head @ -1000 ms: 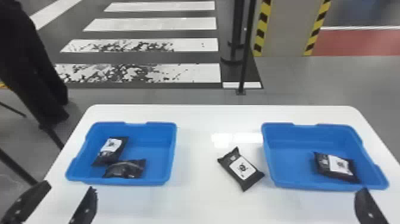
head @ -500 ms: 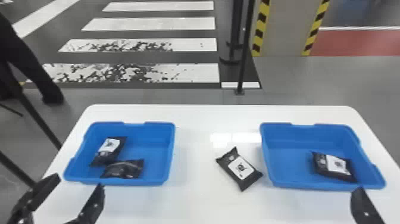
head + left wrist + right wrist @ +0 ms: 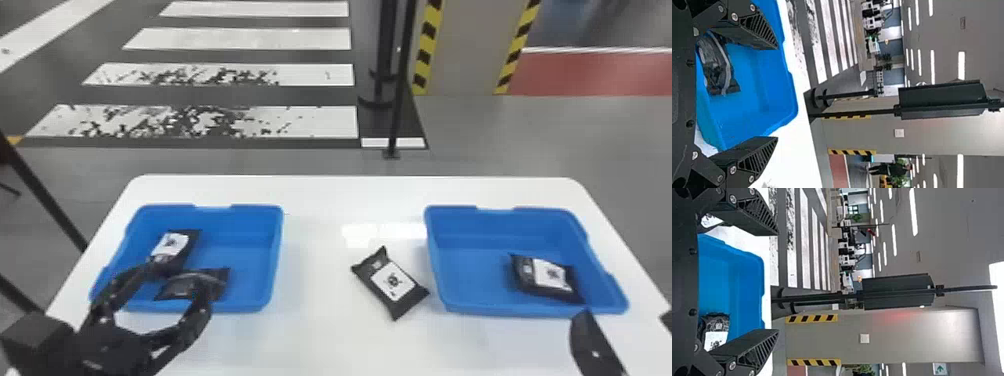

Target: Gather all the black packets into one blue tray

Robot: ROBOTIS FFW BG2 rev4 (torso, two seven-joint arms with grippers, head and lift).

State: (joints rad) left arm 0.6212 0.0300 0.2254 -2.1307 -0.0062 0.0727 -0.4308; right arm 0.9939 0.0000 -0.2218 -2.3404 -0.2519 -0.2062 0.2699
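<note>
Black packets (image 3: 392,282) are set out across a white table (image 3: 320,345): 4 of them, not yet gathered together. Along the table stand 2 blue trays, the left tray (image 3: 245,250) holding 2 packets and the right tray (image 3: 477,280) holding 1. The last packet lies label up on the bare table between them, just beside the right tray.

The left gripper (image 3: 777,94) hangs over the near part of the left tray, its fingers spread wide and nothing caught between them. The right gripper (image 3: 777,282) is at the near side of the right tray, likewise wide apart and empty.

Below the left fingers are the labelled packet (image 3: 172,245) and, nearer the robot, the plain dark packet (image 3: 172,290); whether these 2 touch, I cannot tell. The right tray's packet (image 3: 547,277) lies near that tray's right side.

The step in hand looks like a pick from the left tray. The next move probably calls for settling on 1 packet, lowering with a finger on each side, and closing without pinching its neighbour or catching the tray wall.
</note>
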